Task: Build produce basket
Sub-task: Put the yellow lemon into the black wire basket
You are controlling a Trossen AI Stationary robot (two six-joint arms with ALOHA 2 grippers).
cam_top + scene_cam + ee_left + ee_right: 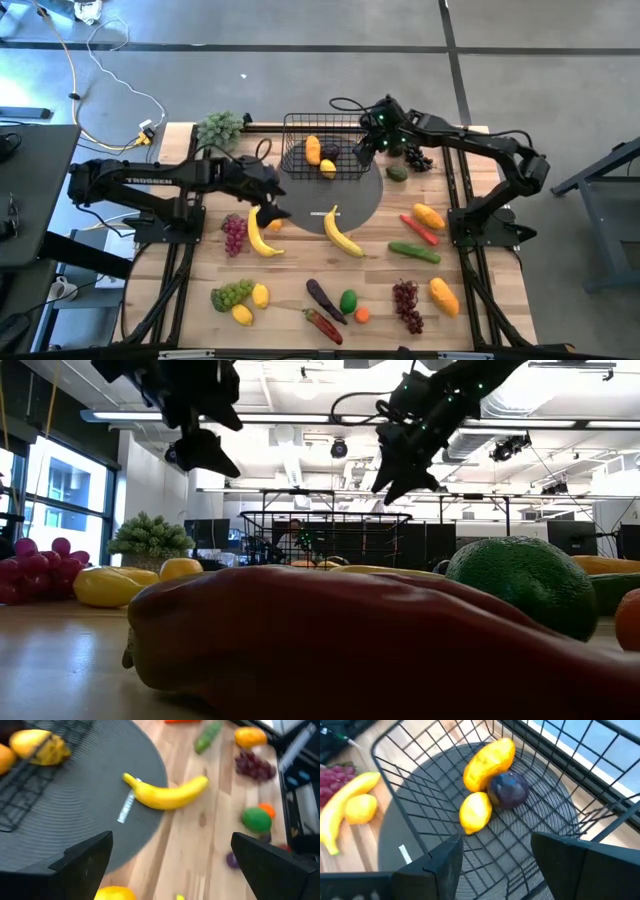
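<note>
Three items sit in the small black wire-mesh basket [322,146] on the grey round mat [352,200]: orange mango [489,756], yellow lemon [475,811], dark purple fruit [508,789]. Right tool [364,146] hovers over basket rim, jaws approx. half open, empty. Left tool [283,201] wide open, empty, above tabletop [290,310] nr. yellow banana [167,794].

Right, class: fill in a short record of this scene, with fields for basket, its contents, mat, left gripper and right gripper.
basket: black wire basket standing on the round grey mat
contents: orange mango, lemon, dark purple fruit
mat: one banana lies partly on it
left gripper: left gripper open, empty, above the mat's edge near the banana
right gripper: right gripper open, empty, over the basket's rim
</note>
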